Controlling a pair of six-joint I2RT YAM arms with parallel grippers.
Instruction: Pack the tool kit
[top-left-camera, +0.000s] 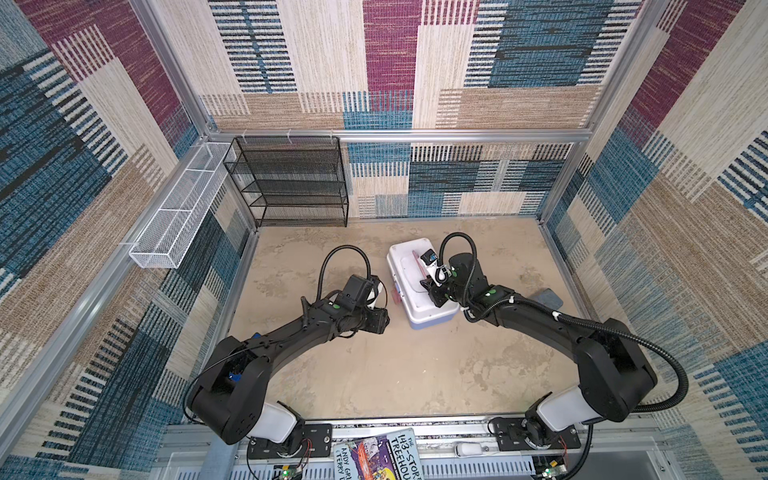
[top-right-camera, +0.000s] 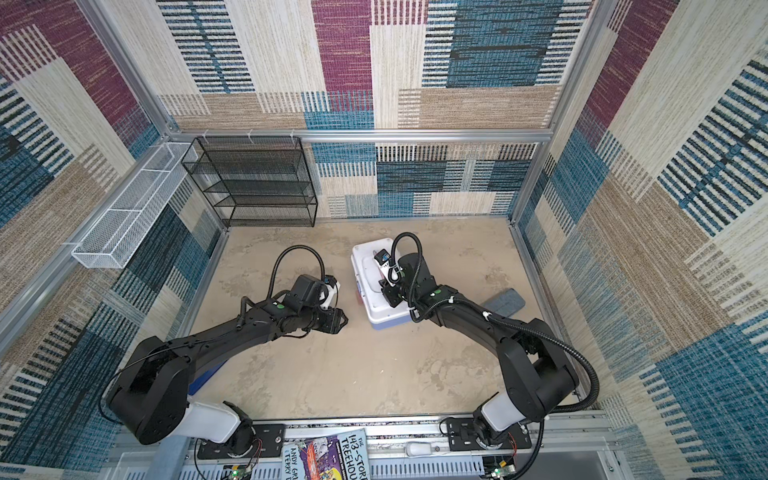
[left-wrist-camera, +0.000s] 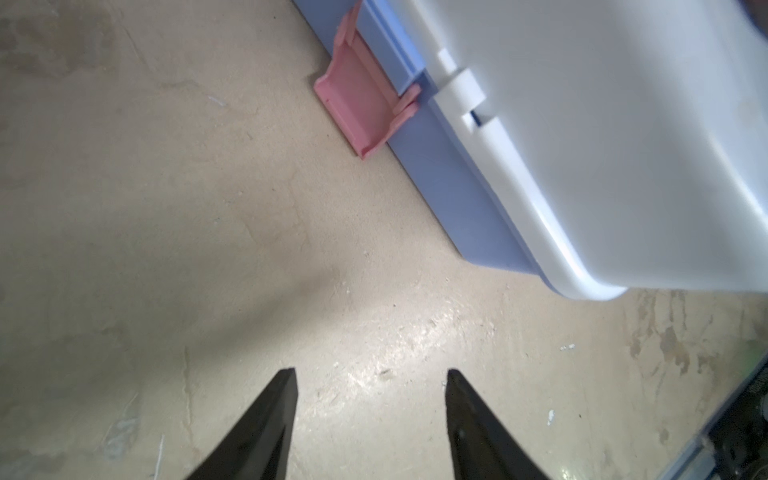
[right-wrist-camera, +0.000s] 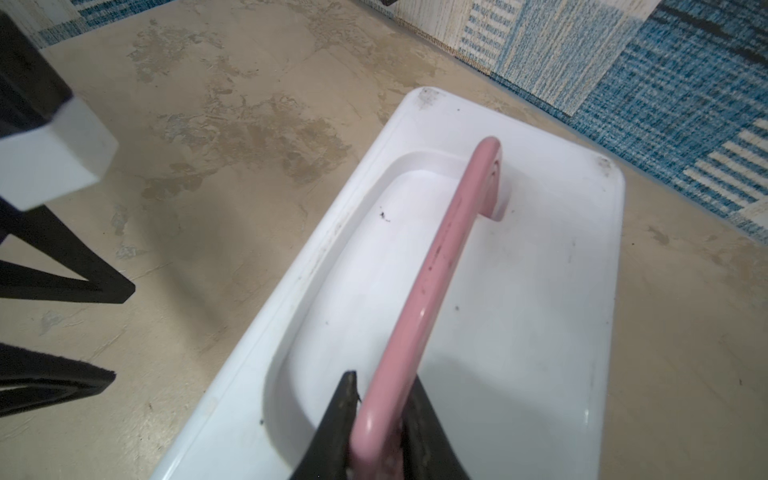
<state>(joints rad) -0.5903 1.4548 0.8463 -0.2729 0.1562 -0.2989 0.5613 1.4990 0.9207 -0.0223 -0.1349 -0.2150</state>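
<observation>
- The toolbox (top-left-camera: 409, 286) sits on the table (top-left-camera: 374, 374), a bit right of the middle, toward the back wall.
- Its lid is down, but the pink latch (left-wrist-camera: 361, 108) hangs open, so I think I am at the locking step.
- My right gripper (right-wrist-camera: 386, 395) pinches the pink handle (right-wrist-camera: 440, 257).
- My left gripper (left-wrist-camera: 371, 372) waits near the latch, fingers spread, holding nothing.
- Next, I think, it must push the latch up.
- The box's long way runs from the back wall toward me, a little slanted. The latch side faces my left arm.
</observation>
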